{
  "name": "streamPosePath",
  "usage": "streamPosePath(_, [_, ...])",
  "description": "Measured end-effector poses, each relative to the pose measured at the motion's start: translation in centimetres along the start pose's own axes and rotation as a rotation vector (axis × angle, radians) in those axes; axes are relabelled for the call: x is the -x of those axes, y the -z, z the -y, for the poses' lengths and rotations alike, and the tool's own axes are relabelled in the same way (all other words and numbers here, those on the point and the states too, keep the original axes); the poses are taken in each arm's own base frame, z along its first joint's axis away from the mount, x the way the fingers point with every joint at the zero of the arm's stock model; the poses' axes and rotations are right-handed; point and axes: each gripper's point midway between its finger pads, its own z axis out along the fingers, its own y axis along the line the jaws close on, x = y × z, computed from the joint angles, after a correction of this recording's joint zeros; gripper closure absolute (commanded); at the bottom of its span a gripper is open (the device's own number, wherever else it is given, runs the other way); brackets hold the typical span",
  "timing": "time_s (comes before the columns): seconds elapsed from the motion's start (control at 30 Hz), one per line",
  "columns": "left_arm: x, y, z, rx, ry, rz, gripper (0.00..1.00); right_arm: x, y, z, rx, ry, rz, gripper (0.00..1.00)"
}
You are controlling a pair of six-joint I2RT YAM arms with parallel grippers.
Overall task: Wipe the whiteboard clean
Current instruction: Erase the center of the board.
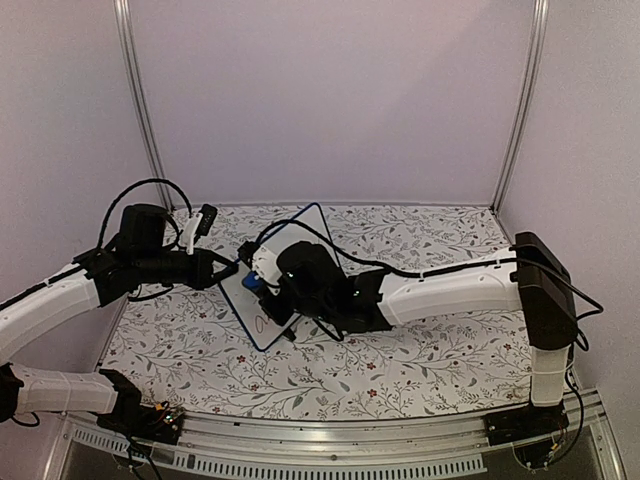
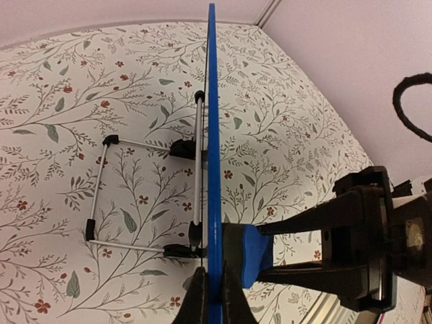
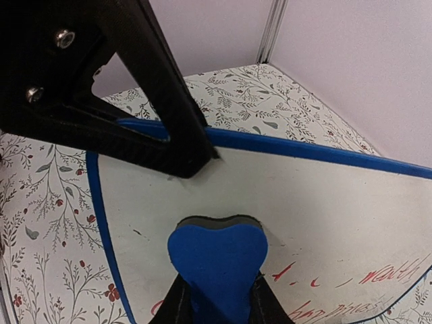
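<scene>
Whiteboard: the whiteboard [image 1: 252, 308] stood on edge and tilted, over the middle of the flowered cloth [image 1: 430, 350]; a thin blue rim ran all round it
Left gripper: the left gripper [image 1: 230, 270] pinched the whiteboard's rim at its left side; one jaw pressed on each face
Right gripper: the right gripper [image 1: 265, 288] was clamped on a blue eraser [image 1: 251, 283]; the eraser's pad lay against the whiteboard's written face
Open room: bare white face ran above and to the right of the eraser; open cloth lay on both sides of the whiteboard
Left wrist only: the whiteboard showed edge-on as one blue line; a wire stand [image 2: 182, 149] jutted from its back face
Right wrist only: red handwriting sat on the whiteboard below and right of the eraser
Room: pale lilac walls [image 1: 330, 100] closed in behind the whiteboard; metal posts [image 1: 140, 110] stood in the back corners
</scene>
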Motion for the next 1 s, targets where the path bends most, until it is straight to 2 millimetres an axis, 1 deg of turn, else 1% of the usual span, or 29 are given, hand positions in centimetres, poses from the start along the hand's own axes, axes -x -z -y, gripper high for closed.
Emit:
streamPosePath(0.13, [0.0, 0.1, 0.1, -0.004, -0.001, 0.000, 1.00, 0.4, 0.2, -0.7, 0.014, 0.005, 0.008, 0.84])
streamPosePath(0.33, [0.0, 0.1, 0.1, -0.006, -0.001, 0.000, 1.00, 0.2, 0.2, -0.9, 0.018, 0.006, 0.006, 0.85])
streamPosePath(0.57, [-0.1, 0.3, 0.2, -0.007, 0.000, -0.002, 1.00, -1.6, 0.1, -1.1, 0.027, 0.002, -0.031, 0.84])
streamPosePath(0.8, [-0.1, 0.4, 0.3, -0.007, 0.000, -0.002, 1.00, -2.9, 0.1, -1.2, 0.030, 0.002, -0.056, 0.85])
streamPosePath(1.0, [-0.1, 0.4, 0.3, -0.007, 0.000, -0.002, 1.00, -3.4, 0.1, -1.2, 0.030, -0.002, -0.066, 0.84])
